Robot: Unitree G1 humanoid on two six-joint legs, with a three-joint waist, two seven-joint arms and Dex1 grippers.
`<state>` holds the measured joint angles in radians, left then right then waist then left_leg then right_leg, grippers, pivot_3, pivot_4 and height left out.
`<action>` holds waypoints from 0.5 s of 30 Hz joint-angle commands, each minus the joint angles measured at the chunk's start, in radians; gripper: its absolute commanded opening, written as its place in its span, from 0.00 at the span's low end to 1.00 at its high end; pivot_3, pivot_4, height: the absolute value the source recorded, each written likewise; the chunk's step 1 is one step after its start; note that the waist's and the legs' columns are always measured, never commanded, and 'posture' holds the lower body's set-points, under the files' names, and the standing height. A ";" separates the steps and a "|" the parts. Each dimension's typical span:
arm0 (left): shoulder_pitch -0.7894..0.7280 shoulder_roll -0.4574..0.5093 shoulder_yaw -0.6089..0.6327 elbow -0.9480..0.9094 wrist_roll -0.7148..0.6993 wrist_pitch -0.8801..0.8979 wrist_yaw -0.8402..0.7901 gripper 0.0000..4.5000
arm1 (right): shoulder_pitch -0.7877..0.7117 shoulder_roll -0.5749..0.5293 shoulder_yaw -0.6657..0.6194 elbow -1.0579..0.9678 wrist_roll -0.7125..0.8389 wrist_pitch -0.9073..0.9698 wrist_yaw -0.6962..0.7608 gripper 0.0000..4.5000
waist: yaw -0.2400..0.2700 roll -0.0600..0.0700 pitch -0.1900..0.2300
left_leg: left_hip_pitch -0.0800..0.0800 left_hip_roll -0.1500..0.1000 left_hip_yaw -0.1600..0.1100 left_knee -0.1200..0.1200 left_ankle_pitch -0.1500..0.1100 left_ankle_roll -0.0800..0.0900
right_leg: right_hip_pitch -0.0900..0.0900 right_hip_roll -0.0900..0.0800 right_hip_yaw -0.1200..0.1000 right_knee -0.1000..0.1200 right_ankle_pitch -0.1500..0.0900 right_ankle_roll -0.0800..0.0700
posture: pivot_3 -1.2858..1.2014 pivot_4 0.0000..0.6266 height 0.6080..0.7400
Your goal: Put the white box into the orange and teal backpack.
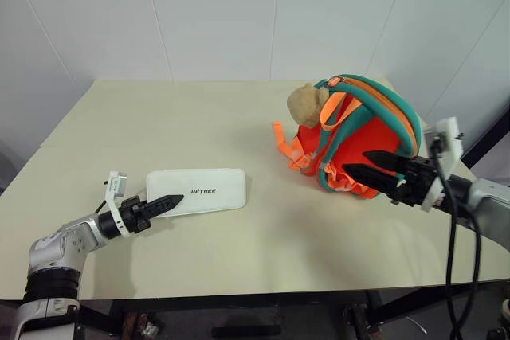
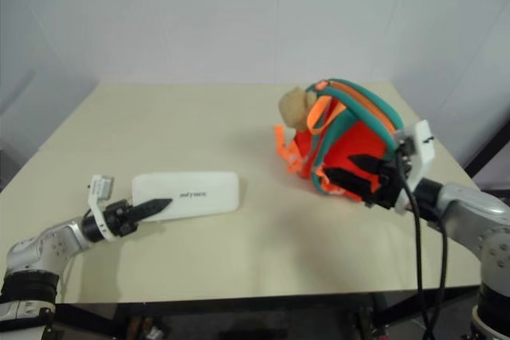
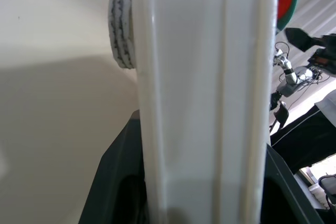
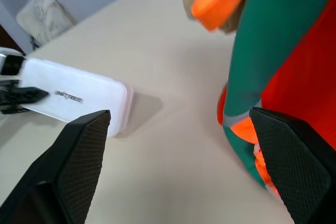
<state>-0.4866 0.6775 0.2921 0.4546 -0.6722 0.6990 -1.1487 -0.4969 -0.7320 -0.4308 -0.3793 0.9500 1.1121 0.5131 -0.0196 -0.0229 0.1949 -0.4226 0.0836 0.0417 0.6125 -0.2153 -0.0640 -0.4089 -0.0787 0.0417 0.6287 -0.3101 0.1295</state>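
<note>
White box (image 1: 199, 190) one, in left claw (image 1: 170, 203); one backpack (image 1: 362, 137); right claw (image 1: 378, 166) wide, empty.

Lighting's pretty even and bright, probably from overhead. Soft shadows sit under the white box (image 1: 197, 190) and the orange and teal backpack (image 1: 358, 137) on the table (image 1: 199, 117). The right eye view looks hazier and paler. In the left wrist view the box is blurry up close.
</note>
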 commanded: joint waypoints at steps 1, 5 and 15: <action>0.022 0.011 0.039 -0.055 -0.017 0.000 0.015 0.32 | -0.045 0.016 0.078 0.071 -0.088 -0.106 0.007 0.99 | -0.005 0.000 0.000 | 0.000 0.000 0.000 0.000 0.000 0.000 | 0.000 0.000 0.000 0.000 0.000 0.000 | 0.52 0.24 1.00; 0.057 0.016 0.067 -0.096 -0.032 0.009 0.031 0.32 | -0.103 0.065 0.185 0.196 -0.176 -0.196 0.033 0.99 | -0.010 0.000 0.000 | 0.000 0.000 0.000 0.000 0.000 0.000 | 0.000 0.000 0.000 0.000 0.000 0.000 | 0.52 0.24 1.00; 0.126 0.016 0.120 -0.185 -0.064 0.037 0.073 0.32 | -0.246 0.194 0.313 0.442 -0.337 -0.378 0.073 0.99 | -0.010 0.000 0.000 | 0.000 0.000 0.002 0.000 0.000 0.000 | -0.001 0.000 0.001 0.001 0.001 0.001 | 0.52 0.24 1.00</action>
<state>-0.3686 0.6789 0.3836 0.3110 -0.7124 0.7334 -1.0815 -0.7180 -0.5393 -0.1204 0.0442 0.6453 0.7924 0.5653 -0.0298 -0.0233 0.1948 -0.4226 0.0839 0.0433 0.6127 -0.2153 -0.0640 -0.4100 -0.0785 0.0425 0.6295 -0.3091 0.1303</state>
